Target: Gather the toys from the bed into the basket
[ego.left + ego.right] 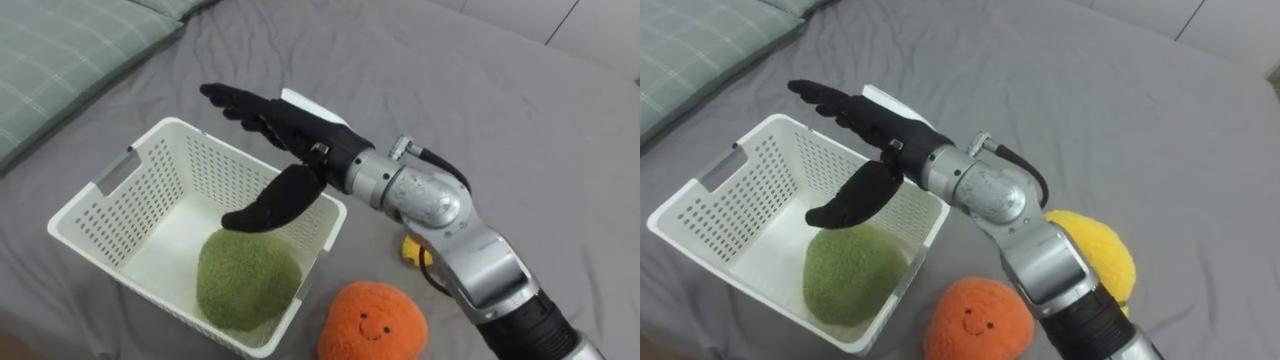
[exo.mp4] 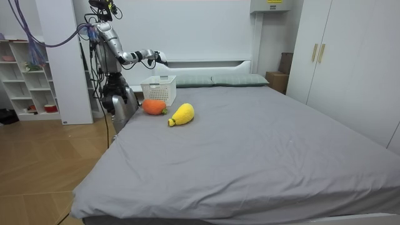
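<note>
The green plush toy lies inside the white perforated basket, settled against its near wall and touching nothing but the basket. Directly above it, at 12 o'clock from the toy, hovers the right robot hand: its fingers are stretched straight and apart, the thumb hangs down toward the toy without touching it, and it holds nothing.

Just outside the basket, at about 4 o'clock from it, sits an orange toy with a smiling face, close beside the basket's corner. A yellow toy lies at 2 o'clock from the orange one, partly behind the robot's forearm. All of this rests on the grey bed, with a checked pillow at 10 o'clock from the basket. In the room view the robot stands at the bed's side near the headboard, arm out over the basket.

Judging by this, the first toy is delivered and two are left to collect. The next move calls for lifting the robot hand clear of the basket rim, swinging it back toward 4 o'clock, and coming down over the orange toy with fingers wide enough to wrap its round, soft body
</note>
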Tool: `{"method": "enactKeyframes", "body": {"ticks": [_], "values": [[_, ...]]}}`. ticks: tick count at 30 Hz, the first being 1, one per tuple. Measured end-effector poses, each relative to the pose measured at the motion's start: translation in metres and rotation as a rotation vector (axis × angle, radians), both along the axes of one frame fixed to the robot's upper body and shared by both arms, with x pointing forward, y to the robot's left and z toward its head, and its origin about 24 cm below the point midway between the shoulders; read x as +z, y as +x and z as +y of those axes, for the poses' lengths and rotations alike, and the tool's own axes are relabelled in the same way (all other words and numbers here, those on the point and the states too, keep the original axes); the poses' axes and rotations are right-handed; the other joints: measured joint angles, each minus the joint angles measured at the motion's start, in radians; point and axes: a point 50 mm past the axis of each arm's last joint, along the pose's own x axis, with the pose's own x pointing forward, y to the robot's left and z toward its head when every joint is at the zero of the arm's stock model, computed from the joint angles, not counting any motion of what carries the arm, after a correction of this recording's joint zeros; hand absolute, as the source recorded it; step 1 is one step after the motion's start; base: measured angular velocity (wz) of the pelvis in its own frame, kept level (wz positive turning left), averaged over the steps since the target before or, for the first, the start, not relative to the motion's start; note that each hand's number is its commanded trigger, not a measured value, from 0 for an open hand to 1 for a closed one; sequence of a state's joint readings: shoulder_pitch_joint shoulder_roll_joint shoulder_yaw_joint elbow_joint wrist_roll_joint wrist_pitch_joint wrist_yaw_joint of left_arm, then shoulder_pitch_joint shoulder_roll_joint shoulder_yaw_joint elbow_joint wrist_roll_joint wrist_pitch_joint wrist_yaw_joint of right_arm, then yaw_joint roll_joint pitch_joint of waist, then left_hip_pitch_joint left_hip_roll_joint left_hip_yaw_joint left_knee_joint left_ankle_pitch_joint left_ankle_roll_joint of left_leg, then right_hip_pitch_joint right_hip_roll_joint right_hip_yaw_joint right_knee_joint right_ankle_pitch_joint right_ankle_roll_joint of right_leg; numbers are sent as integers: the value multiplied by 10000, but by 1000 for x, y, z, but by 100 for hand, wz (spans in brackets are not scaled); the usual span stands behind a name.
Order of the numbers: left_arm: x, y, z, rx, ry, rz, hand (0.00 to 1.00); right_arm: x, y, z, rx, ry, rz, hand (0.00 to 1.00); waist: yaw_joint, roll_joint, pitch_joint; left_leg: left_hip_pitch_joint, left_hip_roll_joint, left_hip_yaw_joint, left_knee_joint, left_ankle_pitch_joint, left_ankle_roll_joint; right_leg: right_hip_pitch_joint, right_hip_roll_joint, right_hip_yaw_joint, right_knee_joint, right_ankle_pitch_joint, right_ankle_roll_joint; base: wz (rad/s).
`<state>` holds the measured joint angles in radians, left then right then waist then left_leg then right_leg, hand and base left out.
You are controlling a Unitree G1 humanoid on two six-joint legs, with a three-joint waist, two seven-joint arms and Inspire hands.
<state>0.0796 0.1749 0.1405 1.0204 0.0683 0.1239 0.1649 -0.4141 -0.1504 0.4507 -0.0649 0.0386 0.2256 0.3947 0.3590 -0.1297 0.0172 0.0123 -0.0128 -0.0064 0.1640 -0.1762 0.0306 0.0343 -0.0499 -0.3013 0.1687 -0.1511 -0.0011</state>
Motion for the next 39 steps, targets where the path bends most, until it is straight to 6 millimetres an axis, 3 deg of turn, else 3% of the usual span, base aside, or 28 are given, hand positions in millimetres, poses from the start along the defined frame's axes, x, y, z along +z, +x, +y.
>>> {"method": "enactKeyframes", "body": {"ticks": [7,13,17,18,23,31,39], "values": [[-2,-7,2,197,-21,216,0,2,4,-11,-536,25,-311,0,-91,106,-5,10,-1,14,-9,0,0,2,12,23,-5,0,0,0],[-4,-21,4,632,-50,438,0,2,13,-42,-2500,-640,-1266,0,-398,139,0,176,0,33,-22,1,1,125,23,55,-12,0,0,0],[-5,-29,3,701,-67,611,0,-10,13,-76,-4282,-861,-1169,0,-664,164,-12,160,-2,28,-3,1,2,160,9,51,1,0,0,0],[-6,-31,2,737,-91,656,0,-14,13,-86,-4764,-984,-1127,0,-761,164,-60,176,-3,34,6,1,2,163,11,63,5,1,-1,0],[-10,-42,-6,1182,-356,789,0,-22,18,-116,-6563,-1225,-1093,0,-1066,356,-148,377,19,301,-42,2,3,215,8,249,14,10,-15,-13],[-12,-57,-7,1327,-369,1234,0,-51,20,-147,-8321,-2242,-495,0,-1391,414,-119,353,69,499,-110,-6,2,156,92,443,37,36,-50,-6],[-11,-50,-7,744,88,1247,0,-86,28,-177,-9754,-3473,678,0,-1760,349,-140,-122,72,515,35,6,9,-343,50,378,166,40,-52,1]]}}
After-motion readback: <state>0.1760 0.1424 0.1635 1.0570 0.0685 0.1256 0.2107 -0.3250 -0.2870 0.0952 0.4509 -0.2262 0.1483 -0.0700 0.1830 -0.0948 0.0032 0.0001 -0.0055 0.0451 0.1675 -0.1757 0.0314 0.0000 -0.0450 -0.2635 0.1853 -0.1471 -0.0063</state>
